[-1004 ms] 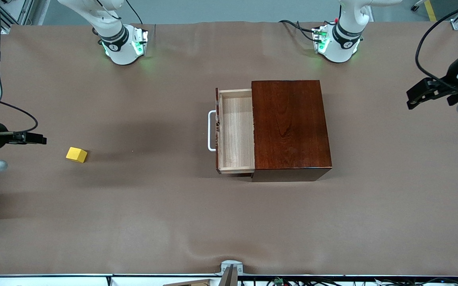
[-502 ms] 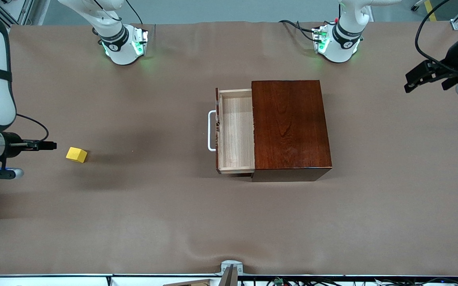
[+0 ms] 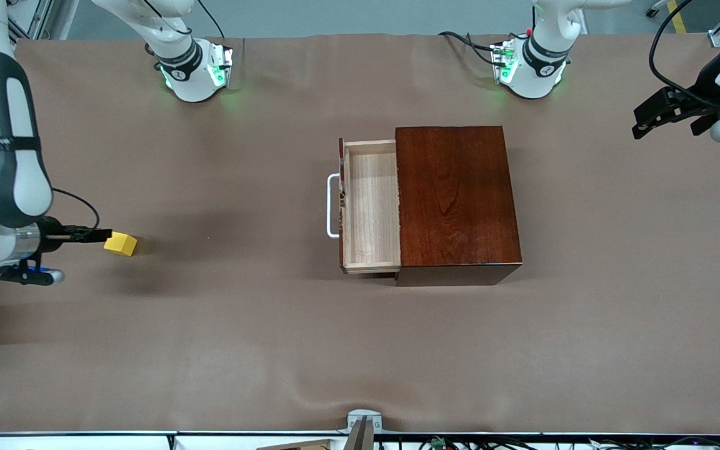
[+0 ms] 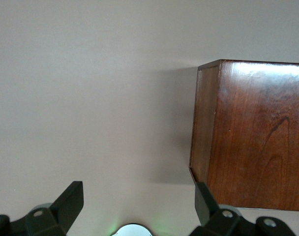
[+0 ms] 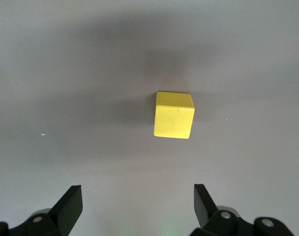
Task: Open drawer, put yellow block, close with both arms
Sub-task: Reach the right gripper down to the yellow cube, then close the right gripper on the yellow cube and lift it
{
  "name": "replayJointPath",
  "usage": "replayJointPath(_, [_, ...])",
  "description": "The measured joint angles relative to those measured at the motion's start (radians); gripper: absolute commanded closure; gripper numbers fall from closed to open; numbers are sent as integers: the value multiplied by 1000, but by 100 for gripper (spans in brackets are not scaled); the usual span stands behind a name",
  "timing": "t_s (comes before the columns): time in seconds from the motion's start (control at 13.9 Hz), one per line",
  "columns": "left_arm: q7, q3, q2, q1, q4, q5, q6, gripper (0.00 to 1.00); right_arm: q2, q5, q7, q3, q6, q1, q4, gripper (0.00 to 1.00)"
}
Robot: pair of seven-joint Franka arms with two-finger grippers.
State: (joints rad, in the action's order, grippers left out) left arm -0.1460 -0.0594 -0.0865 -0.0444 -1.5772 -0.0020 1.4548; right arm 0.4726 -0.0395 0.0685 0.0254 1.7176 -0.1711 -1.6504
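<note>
The yellow block (image 3: 120,244) lies on the brown table toward the right arm's end; it also shows in the right wrist view (image 5: 173,114). My right gripper (image 3: 99,235) is open and empty, up in the air right beside the block, apart from it. The drawer (image 3: 370,206) stands pulled open from the dark mahogany box (image 3: 455,203), its pale tray empty, its white handle (image 3: 332,205) facing the right arm's end. My left gripper (image 3: 652,116) is open and empty, up over the table at the left arm's end, away from the box (image 4: 250,132).
The two green-lit arm bases (image 3: 194,72) (image 3: 525,69) stand along the table's edge farthest from the front camera. A metal bracket (image 3: 363,425) sits at the table's nearest edge. Bare brown table lies between the block and the drawer.
My right gripper has moved toward the yellow block and now hangs right beside it. My left gripper has shifted a little toward the table's far edge.
</note>
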Motion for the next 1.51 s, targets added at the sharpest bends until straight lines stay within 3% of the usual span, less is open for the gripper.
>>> replayJointPath(0.36, [0,0,0,0,-3,0,-5,0,11,2,21,1,239,-19,-150,0])
replayJointPath(0.65, [0,0,0,0,-3,0,-6,0,11,8,54,2,334,-29,-188,0])
replayJointPath(0.79, [0,-1,0,0,-3,0,-6,0,11,9,75,3,396,-43,-227,6])
replayJointPath(1.51, [0,-2,4,0,-2,0,-7,0,48,10,81,-3,467,-51,-257,17])
